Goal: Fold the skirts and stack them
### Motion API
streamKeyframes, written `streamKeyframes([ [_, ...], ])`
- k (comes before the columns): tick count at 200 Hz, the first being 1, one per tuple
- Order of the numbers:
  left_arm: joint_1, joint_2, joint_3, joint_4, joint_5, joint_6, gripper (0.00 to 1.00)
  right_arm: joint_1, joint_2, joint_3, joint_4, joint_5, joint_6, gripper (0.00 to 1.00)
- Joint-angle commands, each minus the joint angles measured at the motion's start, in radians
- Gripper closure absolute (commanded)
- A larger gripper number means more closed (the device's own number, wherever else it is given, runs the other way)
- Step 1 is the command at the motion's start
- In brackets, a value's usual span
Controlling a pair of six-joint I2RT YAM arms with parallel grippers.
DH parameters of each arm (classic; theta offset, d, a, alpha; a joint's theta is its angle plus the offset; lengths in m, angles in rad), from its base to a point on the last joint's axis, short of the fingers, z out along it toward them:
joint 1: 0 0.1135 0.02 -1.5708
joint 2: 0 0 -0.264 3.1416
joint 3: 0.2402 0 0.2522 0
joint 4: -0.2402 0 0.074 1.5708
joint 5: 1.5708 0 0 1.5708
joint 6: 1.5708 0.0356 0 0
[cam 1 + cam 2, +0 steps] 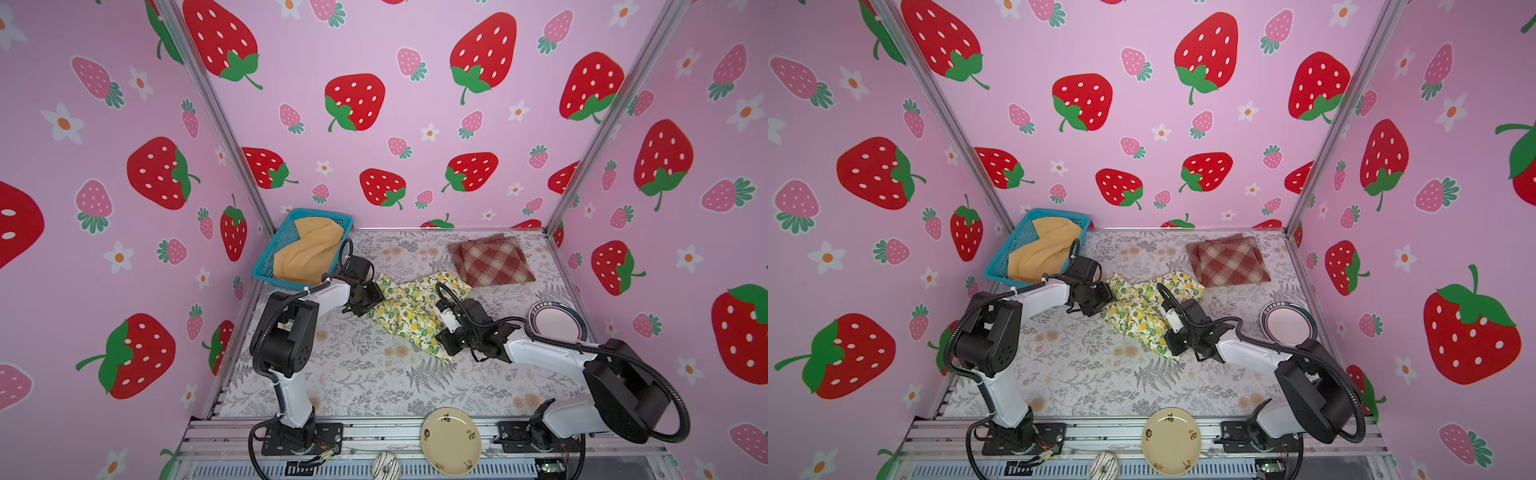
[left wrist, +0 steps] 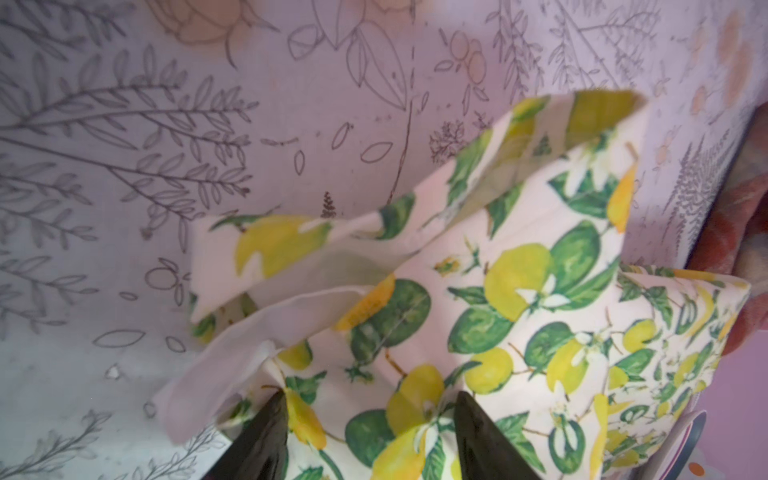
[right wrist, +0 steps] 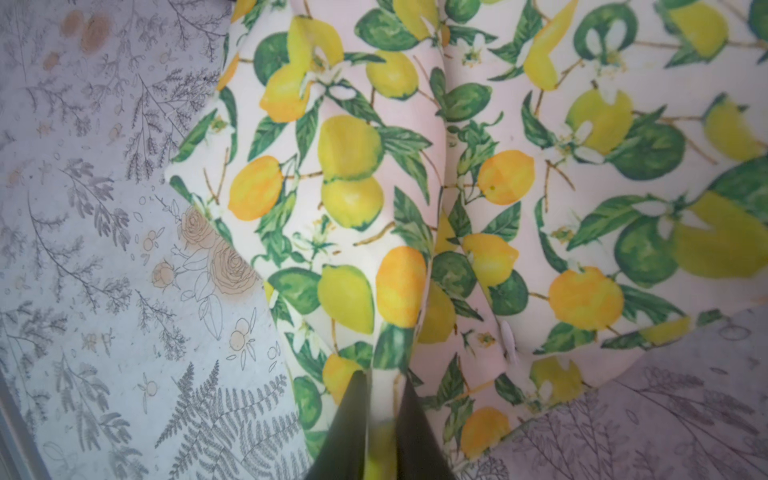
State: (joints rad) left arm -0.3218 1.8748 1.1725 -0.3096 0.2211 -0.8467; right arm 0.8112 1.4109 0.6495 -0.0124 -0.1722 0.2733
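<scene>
- We see the white cloth skirt printed with lemons and green leaves (image 1: 405,311) lying rumpled in the middle of the floral tabletop (image 1: 353,374).
- Our left fingers (image 2: 266,444) stand fairly wide, its bunched edge between them, not gripped.
- Our right fingers (image 3: 353,424) are narrow, pinching a fold of it.
- The folded red-and-cream plaid cloth skirt (image 1: 490,259) lies farther back; the mustard-yellow cloth skirt (image 1: 309,253) fills the blue plastic mesh basket (image 1: 277,243).
</scene>
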Motion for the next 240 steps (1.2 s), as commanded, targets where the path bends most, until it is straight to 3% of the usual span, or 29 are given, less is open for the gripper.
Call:
streamKeyframes([
  [1,-0.004,0.019,0.048,0.020,-0.005,-0.033,0.35,0.041,-0.058,-0.004,-0.041,0.039,0.017,0.91],
  [85,-0.010,0.090,0.082,0.038,-0.002,-0.058,0.37,0.154,-0.249,-0.022,-0.122,0.108,0.093,0.94],
  [129,-0.011,-0.037,0.045,0.015,-0.002,-0.036,0.37,0.192,-0.256,0.031,-0.256,0.204,0.110,0.94],
  [173,-0.043,-0.137,-0.025,0.020,0.030,-0.044,0.36,0.205,-0.247,0.008,-0.247,0.217,0.131,0.94],
  [240,-0.138,-0.152,-0.093,0.068,-0.011,-0.113,0.37,0.265,-0.231,0.024,-0.260,0.282,0.151,0.94],
])
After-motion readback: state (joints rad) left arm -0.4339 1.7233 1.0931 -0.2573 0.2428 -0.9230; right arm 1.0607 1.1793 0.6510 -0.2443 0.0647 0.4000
